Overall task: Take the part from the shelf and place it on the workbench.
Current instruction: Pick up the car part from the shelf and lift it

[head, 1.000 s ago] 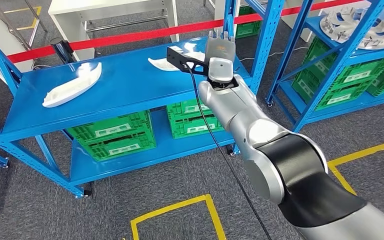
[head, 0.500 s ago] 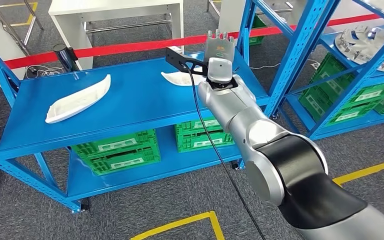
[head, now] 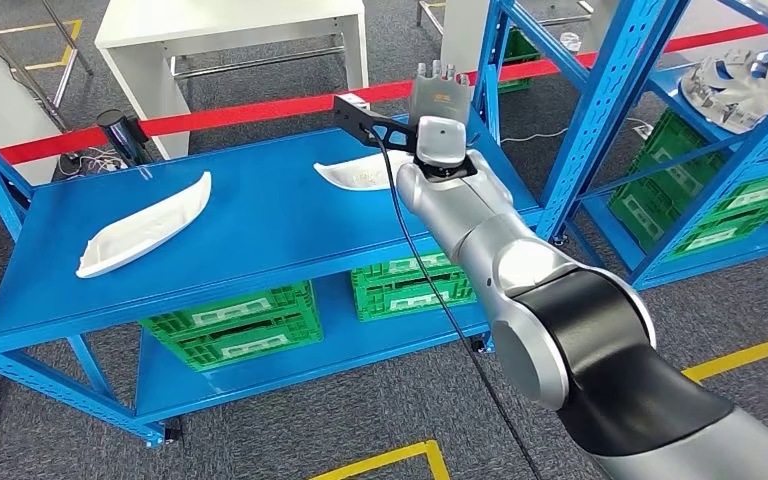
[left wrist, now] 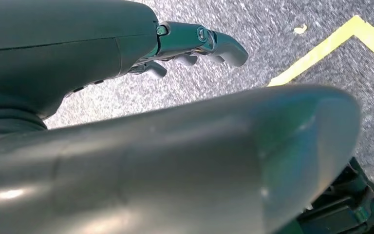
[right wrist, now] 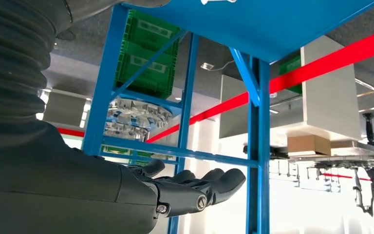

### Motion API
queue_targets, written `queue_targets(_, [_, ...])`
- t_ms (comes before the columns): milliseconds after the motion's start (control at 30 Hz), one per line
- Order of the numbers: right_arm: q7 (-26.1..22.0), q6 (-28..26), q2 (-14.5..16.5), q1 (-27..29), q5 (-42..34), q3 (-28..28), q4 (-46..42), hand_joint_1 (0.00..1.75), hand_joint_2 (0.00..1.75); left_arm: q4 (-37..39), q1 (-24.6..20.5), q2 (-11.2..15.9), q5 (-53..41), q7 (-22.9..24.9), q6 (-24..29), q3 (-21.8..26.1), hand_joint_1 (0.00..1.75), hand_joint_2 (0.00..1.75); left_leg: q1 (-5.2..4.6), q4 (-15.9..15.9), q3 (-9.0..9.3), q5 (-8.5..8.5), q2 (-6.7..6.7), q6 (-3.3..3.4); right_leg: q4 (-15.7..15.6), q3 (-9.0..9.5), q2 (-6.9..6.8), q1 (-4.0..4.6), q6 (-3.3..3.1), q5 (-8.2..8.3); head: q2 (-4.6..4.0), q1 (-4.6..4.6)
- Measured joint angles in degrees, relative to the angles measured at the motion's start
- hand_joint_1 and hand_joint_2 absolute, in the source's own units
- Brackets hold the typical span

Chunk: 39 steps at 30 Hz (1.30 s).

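Right hand (head: 438,92) (empty) — above part (head: 358,174)

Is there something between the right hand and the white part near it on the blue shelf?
Nothing visible stands between them. The right hand is raised over the blue shelf, empty with fingers apart, just beyond the near white part. The shelf top around that part is bare.
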Motion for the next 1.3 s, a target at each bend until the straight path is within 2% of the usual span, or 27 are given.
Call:
queue_targets(33, [0.0,-0.01,0.1,-0.01,0.0,0.0,0.0,0.0,1.75,0.0,0.04,0.04,0.11,-0.02,0.0,0.0,0.0,0.0,0.15,-4.21,1.62,2.62,0.1,-0.17,0.06,0.43,0.0,-0.12,0.27,-0.38,0.0,-0.01])
queue_targets(100, [-0.01,-0.01,0.32,-0.16,0.01,0.0,0.0,0.0,1.75,0.01,-0.03,0.07,0.22,-0.09,0.0,0.0,0.0,0.0,0.08,-10.79,4.41,4.78,0.28,0.01,0.21,0.94,0.0,-0.2,0.93,-1.0,0.0,-0.12])
queue_targets(133, [-0.01,-0.01,0.39,-0.21,0.01,0.0,0.0,0.0,1.75,0.01,-0.05,0.06,0.25,-0.11,0.0,0.0,0.0,0.0,-0.04,-12.17,5.06,4.93,0.31,0.41,0.25,1.0,-0.02,-0.15,1.31,-1.26,0.0,-0.17])
queue_targets(167, [-0.03,0.0,0.42,-0.25,0.01,0.0,0.0,0.0,1.75,0.01,-0.03,0.06,0.25,-0.14,0.0,0.0,0.0,0.0,-0.22,-12.21,5.21,4.44,0.27,0.91,0.25,1.01,-0.05,-0.1,1.69,-1.42,0.0,-0.22])
queue_targets(267, [-0.11,-0.01,0.54,-0.37,-0.01,0.0,-0.02,0.0,1.75,0.0,0.15,0.05,0.26,-0.22,0.0,0.02,0.0,0.0,-0.08,-12.21,5.67,4.86,0.12,2.29,1.44,0.62,-0.25,-0.14,2.7,-2.51,0.0,-0.19])
queue_targets(300, [-0.14,-0.02,0.57,-0.43,-0.02,0.0,-0.02,0.0,1.75,0.0,0.14,0.04,0.26,-0.27,0.0,0.02,0.0,0.0,0.0,-12.32,5.86,4.79,0.12,2.67,3.72,-0.55,-0.31,-0.14,2.9,-3.63,0.0,-0.16])
queue_targets(367, [-0.2,-0.02,0.58,-0.33,-0.03,0.0,-0.01,0.0,1.75,0.0,0.1,0.04,0.26,-0.35,0.0,0.02,0.0,0.0,-0.07,-12.3,6.04,4.44,0.12,3.24,11.36,-4.89,-0.39,-0.09,3.09,-6.66,0.0,-0.1])
queue_targets(400, [-0.19,-0.01,0.6,-0.15,-0.03,0.0,0.0,0.0,1.75,0.0,0.12,0.05,0.26,-0.39,0.0,0.02,0.0,0.0,-0.14,-12.22,6.1,4.24,0.11,3.43,15.14,-7.27,-0.39,-0.06,3.13,-7.68,0.0,-0.08])
queue_targets(433, [-0.16,-0.01,0.6,0.06,-0.04,0.0,0.0,0.0,1.75,0.0,0.17,0.05,0.26,-0.43,0.0,0.03,0.0,0.0,-0.21,-12.11,6.19,4.03,0.06,3.54,17.23,-8.87,-0.39,-0.05,3.11,-7.71,0.0,-0.08])
queue_targets(467, [-0.11,-0.01,0.6,0.22,-0.04,0.0,0.0,0.0,1.75,0.0,0.25,0.04,0.26,-0.47,0.0,0.03,0.0,0.0,-0.27,-11.97,6.3,3.79,-0.03,3.57,17.17,-9.42,-0.39,-0.04,2.99,-6.64,0.0,-0.07])
queue_targets(500, [-0.07,-0.02,0.6,0.28,-0.04,0.0,0.0,0.0,1.75,0.0,0.31,0.04,0.26,-0.49,0.0,0.04,0.0,0.0,-0.32,-11.79,6.5,3.5,-0.14,3.52,14.61,-8.69,-0.39,0.01,2.75,-4.52,0.0,-0.06])
queue_targets(533, [-0.05,-0.03,0.6,0.26,-0.04,0.0,0.0,0.0,1.75,0.0,0.36,0.04,0.26,-0.51,0.0,0.04,0.0,0.0,-0.36,-11.61,6.74,3.18,-0.24,3.41,10.55,-7.11,-0.41,0.1,2.41,-2.04,0.0,-0.06])
queue_targets(600, [-0.09,-0.03,0.64,0.09,-0.04,0.0,0.0,0.0,1.75,0.0,0.36,0.01,0.26,-0.56,0.0,0.04,0.0,0.0,-0.55,-11.27,7.02,2.51,-0.33,2.91,3.47,-4.01,-0.5,0.45,1.69,0.82,0.0,-0.09])
queue_targets(633, [-0.12,-0.03,0.69,0.05,-0.04,0.0,0.0,0.0,1.75,0.0,0.34,-0.01,0.26,-0.59,0.0,0.04,0.0,0.0,-0.59,-11.2,7.07,2.28,-0.31,2.6,1.88,-3.25,-0.52,0.63,1.44,1.06,0.0,-0.12])
queue_targets(700, [-0.14,-0.03,0.76,0.01,-0.04,0.0,-0.01,0.0,1.75,-0.01,0.32,-0.04,0.26,-0.62,0.0,0.05,0.0,0.0,-0.6,-11.35,7.24,2.04,-0.27,1.91,1.33,-2.89,-0.45,0.77,1.09,0.78,0.0,-0.11])
queue_targets(767, [-0.09,-0.07,0.76,-0.08,-0.04,0.0,-0.03,0.0,1.75,-0.02,0.39,-0.04,0.26,-0.64,0.0,0.07,0.0,0.0,-0.59,-10.8,7.12,1.52,-0.16,1.27,0.81,-2.3,-0.42,0.45,0.56,0.82,0.0,-0.18])
queue_targets(800, [-0.13,-0.09,0.79,-0.18,-0.03,0.0,-0.04,0.0,1.75,-0.04,0.4,-0.03,0.26,-0.66,0.0,0.09,0.0,0.0,-0.56,-9.17,6.38,0.66,-0.1,0.94,0.54,-1.93,-0.44,0.21,0.28,0.84,0.0,-0.3])
queue_targets(833, [-0.19,-0.1,0.84,-0.22,-0.03,0.01,-0.04,0.0,1.75,-0.05,0.41,-0.01,0.27,-0.67,0.0,0.1,0.0,0.0,-0.4,-6.39,4.97,-0.61,-0.04,0.63,0.4,-1.6,-0.47,0.09,0.05,0.77,0.0,-0.42])
queue_targets(900, [-0.32,-0.08,0.92,-0.12,-0.02,0.01,-0.03,0.0,1.75,-0.05,0.43,0.03,0.3,-0.67,0.0,0.16,0.0,0.0,-0.18,0.97,0.92,-3.38,0.01,0.02,0.38,-1.24,-0.45,0.02,-0.21,0.44,0.0,-0.57])
queue_targets(933, [-0.33,-0.05,0.93,0.05,-0.02,0.01,-0.03,0.0,1.75,-0.05,0.48,0.05,0.34,-0.66,0.0,0.2,0.0,0.0,-0.09,3.39,-0.66,-3.78,0.02,-0.18,0.4,-1.05,-0.42,0.02,-0.2,0.24,0.0,-0.58])
queue_targets(967, [-0.33,-0.03,0.93,0.23,-0.02,0.01,-0.02,0.0,1.75,-0.05,0.54,0.08,0.39,-0.66,0.0,0.26,0.0,0.0,-0.04,3.84,-1.31,-3.08,0.03,-0.3,0.43,-0.81,-0.39,-0.01,-0.12,0.0,0.0,-0.57])
queue_targets(1000, [-0.33,-0.02,0.93,0.35,-0.02,0.01,-0.02,0.0,1.75,-0.06,0.58,0.1,0.43,-0.65,0.0,0.31,0.0,0.0,0.01,2.07,-0.83,-1.32,0.05,-0.35,0.49,-0.5,-0.35,-0.05,0.0,-0.28,0.0,-0.59])
queue_targets(1067, [-0.33,-0.03,0.95,0.39,-0.02,0.01,-0.02,0.0,1.75,-0.06,0.6,0.14,0.47,-0.65,0.0,0.4,0.0,0.0,0.05,-5.61,2.58,3.08,0.11,-0.25,0.67,0.22,-0.31,-0.08,0.46,-0.99,0.0,-0.59])
queue_targets(1100, [-0.34,-0.03,0.96,0.32,-0.01,0.01,-0.02,0.0,1.75,-0.05,0.58,0.15,0.5,-0.65,0.0,0.43,0.0,0.0,-0.03,-8.91,4.19,4.27,0.1,0.0,0.81,0.4,-0.29,-0.02,0.75,-1.33,0.0,-0.64])
queue_targets(1133, [-0.34,-0.03,0.97,0.26,-0.01,0.01,-0.02,0.0,1.75,-0.04,0.56,0.14,0.53,-0.64,0.0,0.44,0.0,0.0,-0.08,-10.97,5.23,4.76,0.09,0.3,0.91,0.48,-0.28,0.1,1.04,-1.56,0.0,-0.63])
queue_targets(1167, [-0.33,-0.04,0.97,0.25,-0.04,0.01,-0.02,0.0,1.75,-0.03,0.57,0.12,0.57,-0.62,0.0,0.46,0.0,0.0,-0.13,-11.56,5.61,4.5,0.04,0.56,0.98,0.43,-0.26,0.24,1.01,-1.64,0.0,-0.62])
queue_targets(1300, [-0.07,-0.06,0.92,0.3,-0.17,0.0,-0.02,0.0,1.75,-0.01,0.64,0.08,0.7,-0.56,0.0,0.54,0.0,0.0,-0.24,-11.78,5.67,4.41,-0.21,1.12,0.61,0.67,-0.42,0.35,0.32,-1.6,0.0,-0.49])
